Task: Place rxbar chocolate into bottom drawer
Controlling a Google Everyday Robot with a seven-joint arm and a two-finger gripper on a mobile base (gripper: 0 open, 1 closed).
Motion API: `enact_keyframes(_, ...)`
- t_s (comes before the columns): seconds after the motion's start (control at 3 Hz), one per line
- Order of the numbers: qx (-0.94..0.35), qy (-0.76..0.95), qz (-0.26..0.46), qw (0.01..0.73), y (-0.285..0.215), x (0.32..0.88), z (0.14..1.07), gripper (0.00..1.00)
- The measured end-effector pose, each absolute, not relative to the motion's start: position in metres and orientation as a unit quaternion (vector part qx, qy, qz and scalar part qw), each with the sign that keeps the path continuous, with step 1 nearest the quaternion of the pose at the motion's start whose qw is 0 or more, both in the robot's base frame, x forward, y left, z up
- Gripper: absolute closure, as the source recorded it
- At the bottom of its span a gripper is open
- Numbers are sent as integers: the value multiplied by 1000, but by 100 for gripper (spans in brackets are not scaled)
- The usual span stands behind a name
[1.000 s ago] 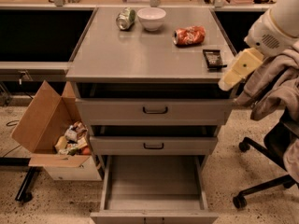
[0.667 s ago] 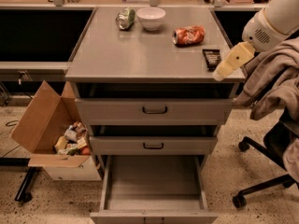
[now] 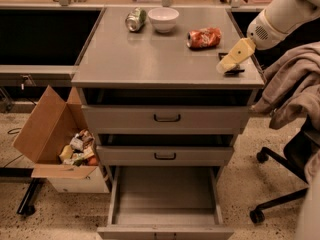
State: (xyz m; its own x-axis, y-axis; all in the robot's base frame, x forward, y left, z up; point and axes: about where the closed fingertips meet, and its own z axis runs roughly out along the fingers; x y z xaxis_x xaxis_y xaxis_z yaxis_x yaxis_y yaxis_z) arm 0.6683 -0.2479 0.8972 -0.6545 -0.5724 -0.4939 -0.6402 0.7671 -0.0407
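Note:
The rxbar chocolate is a small black bar near the right edge of the grey cabinet top. Most of it is hidden under my gripper. My gripper, pale yellow on a white arm, reaches in from the upper right and points down-left right over the bar. I cannot tell whether it touches the bar. The bottom drawer is pulled out at the foot of the cabinet, and its flat grey floor is bare.
A crushed orange can, a white bowl and a green can lie on the cabinet top. The two upper drawers stand slightly out. A cardboard box of wrappers stands left. A chair draped with cloth stands right.
My gripper has moved left, from beside the cabinet's right edge to over the black bar on the top. Nothing else has moved.

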Motion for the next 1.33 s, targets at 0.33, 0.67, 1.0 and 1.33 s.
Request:
enact_keyframes(0.33, -264, 933, 70, 234, -247, 690, 887, 0)
enact_keyframes(0.67, -264, 933, 70, 234, -247, 690, 887, 0)
enact_keyframes(1.0, -244, 942, 69, 220, -230, 694, 882, 0)
enact_keyframes(1.33, -214, 953, 68, 201, -210, 702, 885, 0)
